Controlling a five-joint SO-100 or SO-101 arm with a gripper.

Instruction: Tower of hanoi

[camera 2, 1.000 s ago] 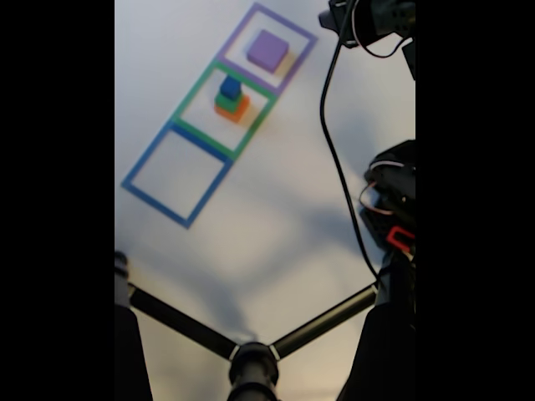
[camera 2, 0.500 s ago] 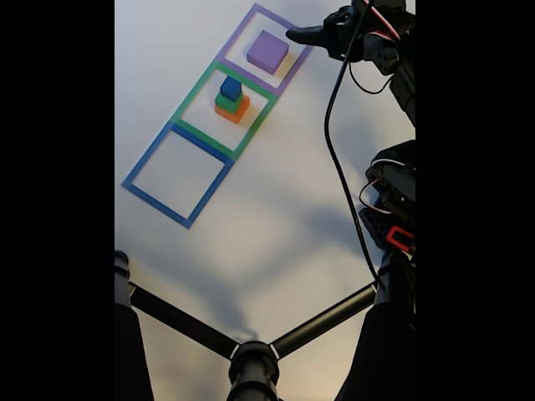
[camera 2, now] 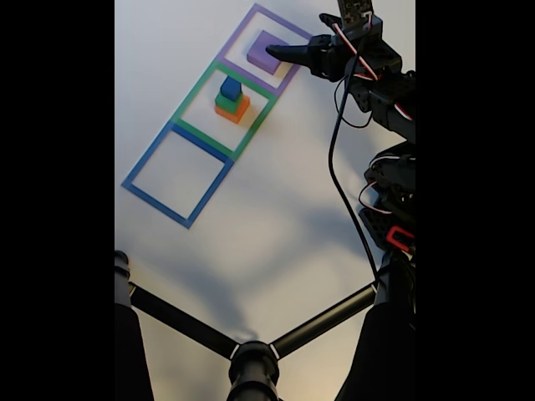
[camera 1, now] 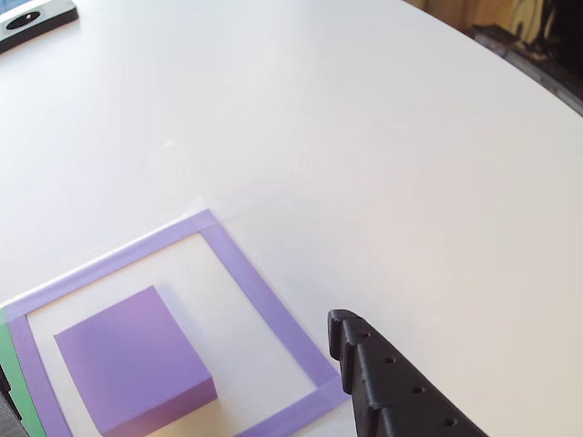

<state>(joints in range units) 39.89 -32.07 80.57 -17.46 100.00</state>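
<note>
Gripper [camera 2: 276, 53] hangs over the purple tape square [camera 2: 241, 27] near the table's far edge in the fixed view. One dark finger [camera 1: 383, 387] pokes in from the bottom edge of the other view, just outside that square's corner. Jaw state: open — the fixed view shows two separate dark fingertips, wide gap between them.

Task items:
- purple slab [camera 1: 132, 360] lies flat inside the purple tape square, alone, nothing on top.
- orange block [camera 2: 233, 109], green cube [camera 2: 227, 100], blue cube [camera 2: 231, 87] — stacked big-to-small in the green tape square [camera 2: 193, 88], next square along.
- blue tape square [camera 2: 144, 159] holds nothing (likely the free peg).

Handling, judged: blocks look like foam — light, soft, matte, prob. not slippery and not fragile. Squeeze will dent rather than crack. Slab is wide and low, so grip across two opposite side faces w/ jaws wide, coming straight down; a corner grip would likely twist it. Blue cube is small and perched high (easy to nudge off the stack), so take it at mid-height.

Surroundings: white table [camera 1: 364, 137], dark device [camera 1: 36, 16] at far corner in the other view, well apart. Cable [camera 2: 332, 159] droops from the arm toward the near edge; tripod legs [camera 2: 180, 322] sit low in the fixed view. Nothing between gripper and slab.
</note>
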